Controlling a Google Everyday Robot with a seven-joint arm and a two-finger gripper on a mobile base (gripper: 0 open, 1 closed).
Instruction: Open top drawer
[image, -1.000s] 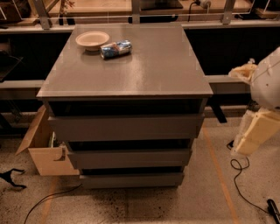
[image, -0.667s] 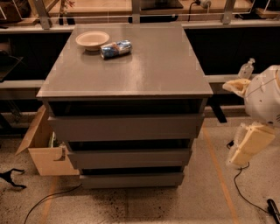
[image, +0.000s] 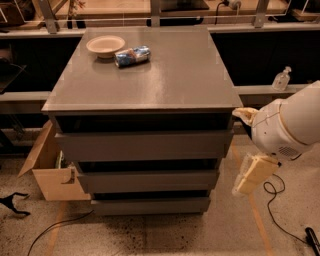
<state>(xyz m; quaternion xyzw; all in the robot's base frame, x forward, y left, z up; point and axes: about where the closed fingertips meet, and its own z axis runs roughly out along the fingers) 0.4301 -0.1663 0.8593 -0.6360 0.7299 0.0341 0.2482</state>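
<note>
The grey cabinet (image: 150, 75) stands in the middle of the camera view with three stacked handle-less drawer fronts. The top drawer (image: 145, 145) is the uppermost front, just under the cabinet's top plate, and it sits pushed in, with a dark gap above it. My gripper (image: 249, 150) is at the right, beside the cabinet's right edge at the height of the top and middle drawers. Its cream parts show above and below a white rounded arm body (image: 292, 122). It holds nothing that I can see.
A cream bowl (image: 105, 46) and a lying blue can (image: 132, 56) sit on the cabinet top at the back left. An open cardboard box (image: 50, 172) stands against the cabinet's left side. A clear bottle (image: 281, 79) stands on the right ledge. Cables (image: 272, 192) lie on the floor.
My arm and gripper have moved left and a little down, closer to the cabinet's right side. The drawers have not moved.
</note>
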